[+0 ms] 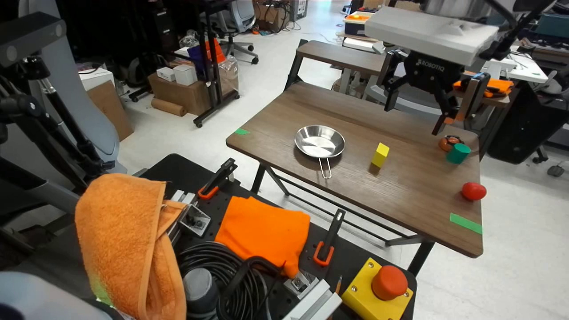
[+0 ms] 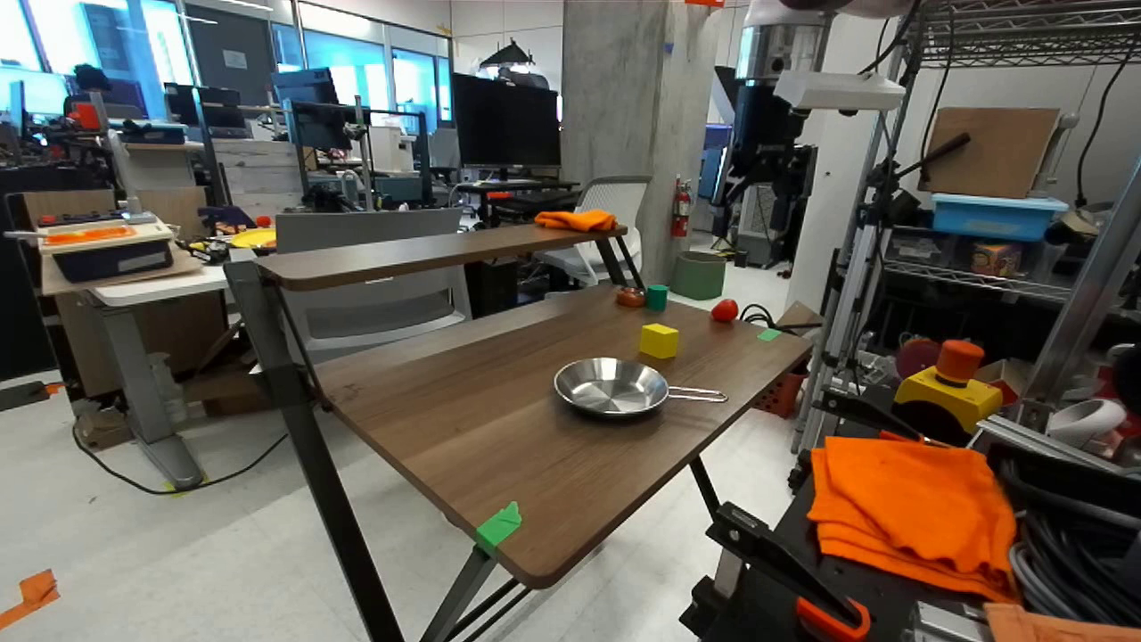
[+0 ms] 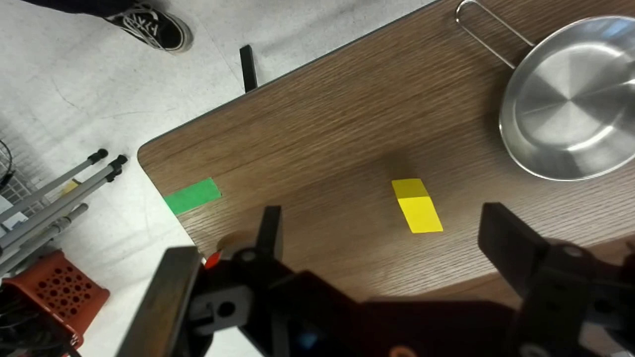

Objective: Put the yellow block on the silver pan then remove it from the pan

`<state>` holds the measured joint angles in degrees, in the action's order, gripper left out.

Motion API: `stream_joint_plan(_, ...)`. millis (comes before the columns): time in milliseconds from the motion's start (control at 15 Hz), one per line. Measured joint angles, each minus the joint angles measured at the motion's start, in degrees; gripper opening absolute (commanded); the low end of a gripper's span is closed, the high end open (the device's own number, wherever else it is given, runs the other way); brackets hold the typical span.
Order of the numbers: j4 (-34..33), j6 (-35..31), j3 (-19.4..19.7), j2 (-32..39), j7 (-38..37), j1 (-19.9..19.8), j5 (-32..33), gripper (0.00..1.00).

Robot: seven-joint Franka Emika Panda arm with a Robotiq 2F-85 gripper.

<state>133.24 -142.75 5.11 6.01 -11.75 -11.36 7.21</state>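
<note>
Wrist view has the fingers nearest, spread wide apart and hanging well above the desk. Lower down, toward the middle of the desk, rests the yellow block, near the silver pan and apart from it. The pan sits level on the desk, its wire handle ending near the long edge. In an exterior view, a strip of green tape marks the corner where that edge meets a short one. Just past it along the short edge lies a red round object; farther on, a green cylinder stands just beside an orange and black object. In both exterior views a raised shelf runs along the opposite long edge, an orange cloth on one end. Beyond, on the floor, are a cardboard box and an office chair.
</note>
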Motion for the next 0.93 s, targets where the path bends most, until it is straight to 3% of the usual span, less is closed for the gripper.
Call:
stream_joint_plan(133, -0.96, -1.23, 1.02, 0.84, -2.68, 0.78, 4.18, 1.0)
stream_joint_plan(600, -2.64, -3.59, 5.21, -0.24, -28.83, 5.59, 34.76, 1.0)
stream_joint_plan(733, -2.58, -3.59, 5.13, -0.25, -31.4, 5.81, 37.16, 1.0)
stream_joint_plan(933, -1.86, -5.6, 4.75, 0.11, -29.5, 5.8, 35.0, 1.0)
